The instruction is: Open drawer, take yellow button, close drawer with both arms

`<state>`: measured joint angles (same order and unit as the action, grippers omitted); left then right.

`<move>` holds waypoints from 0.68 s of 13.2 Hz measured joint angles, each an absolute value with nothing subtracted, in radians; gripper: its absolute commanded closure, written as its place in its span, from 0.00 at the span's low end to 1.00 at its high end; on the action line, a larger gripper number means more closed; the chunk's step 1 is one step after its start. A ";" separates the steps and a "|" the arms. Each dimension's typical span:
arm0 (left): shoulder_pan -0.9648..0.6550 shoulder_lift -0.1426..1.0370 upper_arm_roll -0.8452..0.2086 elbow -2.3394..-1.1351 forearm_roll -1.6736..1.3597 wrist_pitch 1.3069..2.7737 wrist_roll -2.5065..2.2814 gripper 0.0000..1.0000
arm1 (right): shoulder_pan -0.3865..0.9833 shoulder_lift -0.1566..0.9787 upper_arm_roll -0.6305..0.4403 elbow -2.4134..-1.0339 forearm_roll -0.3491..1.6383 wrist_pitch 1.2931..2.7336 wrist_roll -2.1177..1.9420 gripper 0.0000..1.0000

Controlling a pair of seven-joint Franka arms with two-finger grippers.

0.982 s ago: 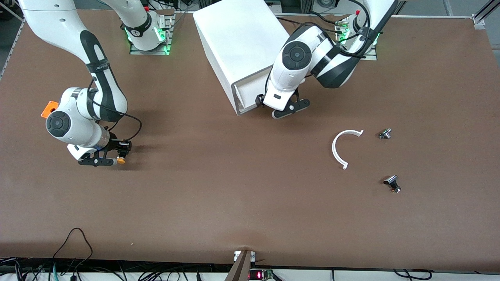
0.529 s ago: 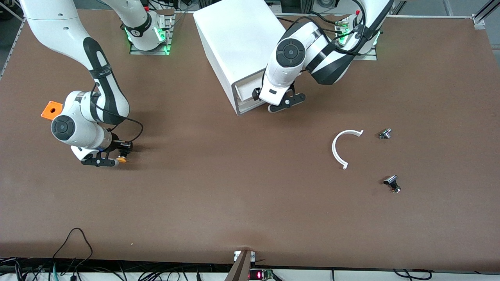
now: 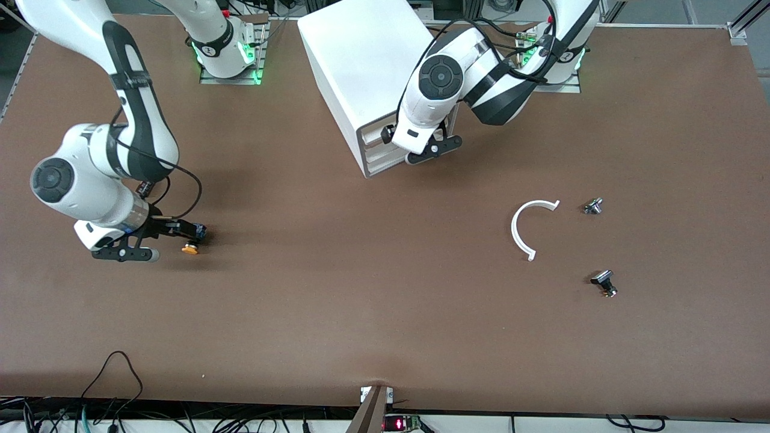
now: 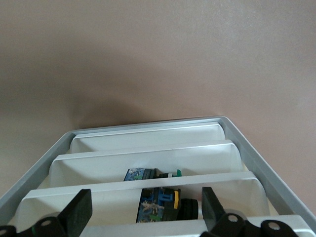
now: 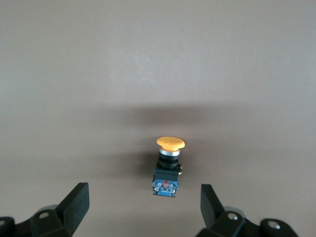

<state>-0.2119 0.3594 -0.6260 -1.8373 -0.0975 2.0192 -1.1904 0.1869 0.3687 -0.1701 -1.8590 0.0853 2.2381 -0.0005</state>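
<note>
The button (image 3: 190,248) lies on the table with its orange-yellow cap and black body. It also shows in the right wrist view (image 5: 169,160). My right gripper (image 3: 123,255) is open and empty. It hangs above the table beside the button, toward the right arm's end, with the button ahead of it (image 5: 143,210). My left gripper (image 3: 432,150) is open at the front of the white cabinet (image 3: 367,66). The topmost drawer (image 3: 376,136) sits pushed in. Its front (image 4: 143,228) lies between my open left gripper's fingers (image 4: 79,212).
A white C-shaped ring (image 3: 529,228) and two black-capped metal-stemmed parts (image 3: 593,205) (image 3: 604,282) lie toward the left arm's end. Small blue and black parts (image 4: 158,202) show inside the lower drawers. Cables hang at the table edge nearest the camera.
My right gripper has drawn back from the button toward the right arm's end; the button stays on the table. My left gripper moved in against the cabinet and the top drawer went in.
</note>
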 measured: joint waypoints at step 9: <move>-0.215 0.364 -0.629 -1.842 -0.098 2.019 -1.191 0.02 | 0.219 0.200 -0.165 -1.672 0.047 1.825 0.050 0.00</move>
<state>-0.2148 0.3635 -0.6286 -1.8420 -0.0984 2.0187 -1.1906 0.2192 0.1997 -0.1652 -1.6716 0.0469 1.8253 0.0497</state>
